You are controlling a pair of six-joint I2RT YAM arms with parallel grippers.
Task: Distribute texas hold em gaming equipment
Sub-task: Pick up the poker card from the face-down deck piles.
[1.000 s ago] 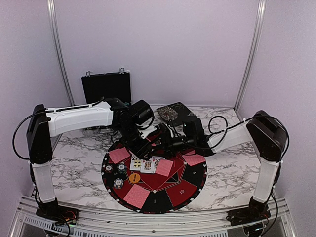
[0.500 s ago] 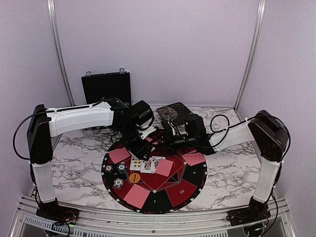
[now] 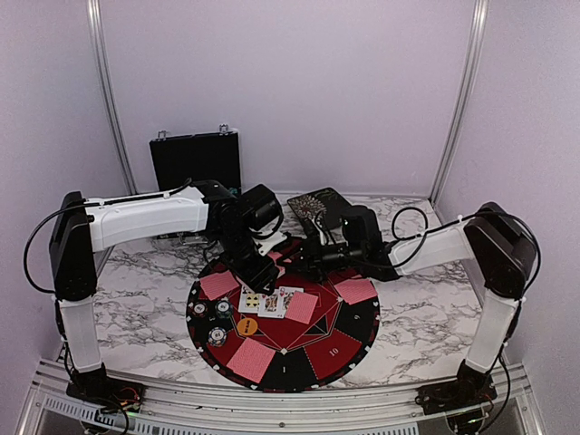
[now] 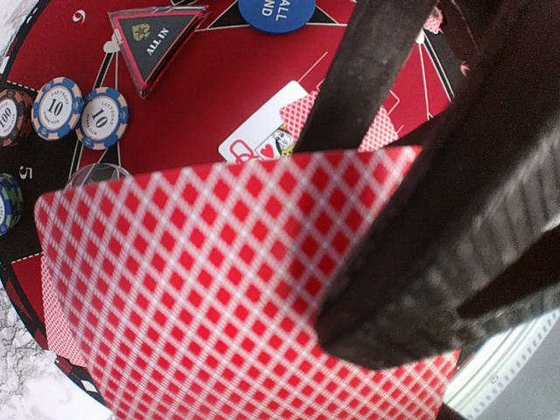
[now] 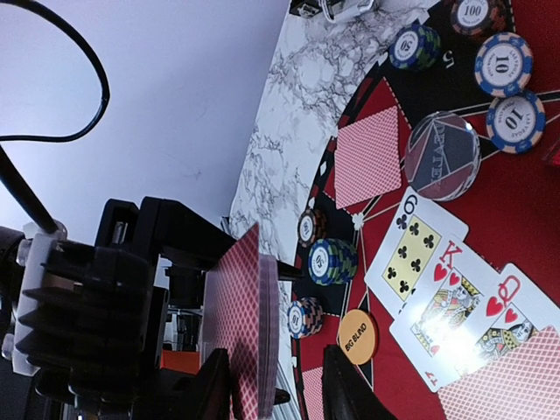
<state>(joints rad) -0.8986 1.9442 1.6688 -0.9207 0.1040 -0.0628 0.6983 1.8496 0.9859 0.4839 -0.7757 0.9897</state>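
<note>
On the round mat (image 3: 317,349), three face-up cards (image 5: 446,302)

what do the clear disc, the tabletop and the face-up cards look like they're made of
Clear disc: likely glossy acrylic, see-through with bright edges.
Tabletop: marble look, white with grey veins; stone or laminate, cannot tell.
Face-up cards: probably coated paper, thin, flat, slight sheen.

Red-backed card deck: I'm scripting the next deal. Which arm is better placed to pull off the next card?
Right, probably. The left end effector is shut on the red-backed card deck, so it is occupied; the right end effector is closing, straddling the deck's edge.
</note>
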